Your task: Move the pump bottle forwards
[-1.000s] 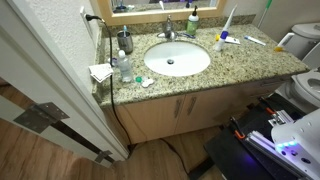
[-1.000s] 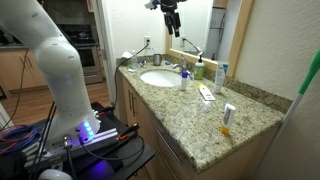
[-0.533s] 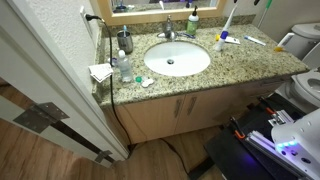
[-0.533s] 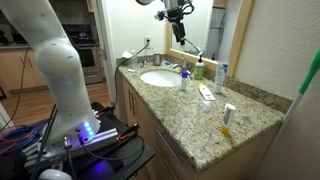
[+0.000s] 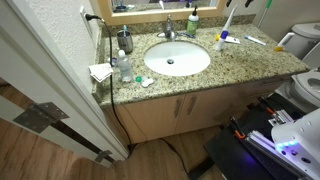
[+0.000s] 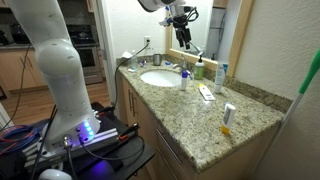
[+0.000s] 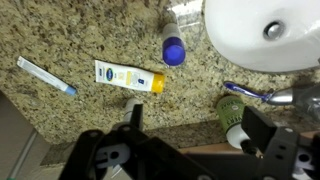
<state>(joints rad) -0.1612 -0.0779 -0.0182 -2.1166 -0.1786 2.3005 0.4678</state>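
Granite counter [image 6: 250, 115] in both exterior views, and the gripper [image 6: 182, 20] hangs high above it, close to the mirror and touching nothing. From the wrist view its jaws are spread wide apart, with only stone and clutter below. The pump bottle [image 6: 198, 68] stands upright at the back of the counter, just beside the faucet [image 5: 168, 33] and behind the white sink [image 5: 177, 60]. In the wrist view the pump bottle [image 7: 231, 106] shows from above, near one dark finger [image 7: 256, 130] but apart from it. A blue-capped bottle [image 7: 173, 49] stands by the basin rim. A white tube with a yellow cap [image 7: 130, 76] lies flat on the stone.
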